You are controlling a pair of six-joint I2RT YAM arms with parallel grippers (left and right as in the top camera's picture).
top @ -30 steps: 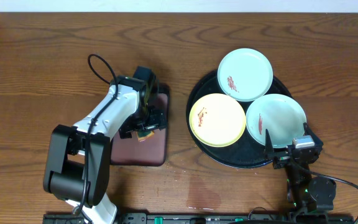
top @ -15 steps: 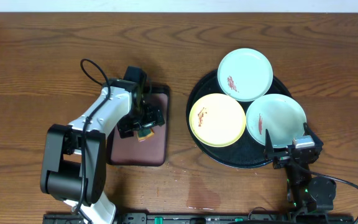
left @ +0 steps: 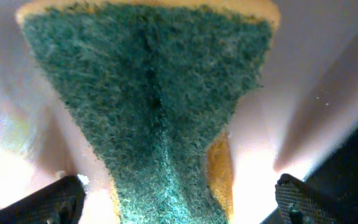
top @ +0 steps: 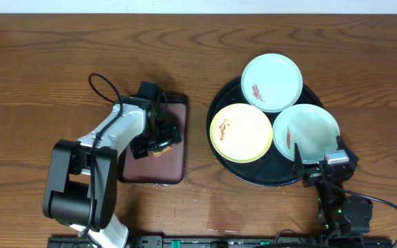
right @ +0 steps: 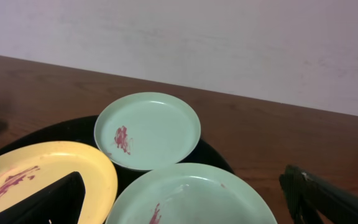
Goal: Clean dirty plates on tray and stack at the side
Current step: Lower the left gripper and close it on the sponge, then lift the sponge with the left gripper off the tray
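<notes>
Three dirty plates lie on the round black tray (top: 267, 178): a mint one at the back (top: 272, 82), a yellow one on the left (top: 241, 132) and a mint one on the right (top: 307, 133). All have reddish smears. My right gripper (top: 320, 160) is open and empty at the near rim of the right mint plate (right: 197, 196). The right wrist view also shows the back mint plate (right: 148, 130) and the yellow plate (right: 36, 180). My left gripper (top: 158, 138) is open, straddling a green-and-yellow sponge (left: 154, 93), with a gap at each fingertip.
The sponge (top: 159, 151) lies on a small maroon tray (top: 174, 165) left of the black tray. A faint wet patch (top: 225, 210) marks the wood near the front edge. Bare dark wood tabletop (top: 47, 76) lies at the left and back.
My left arm has moved down a little and turned over the maroon tray, staying above the sponge. The right arm and the plates have not moved.
</notes>
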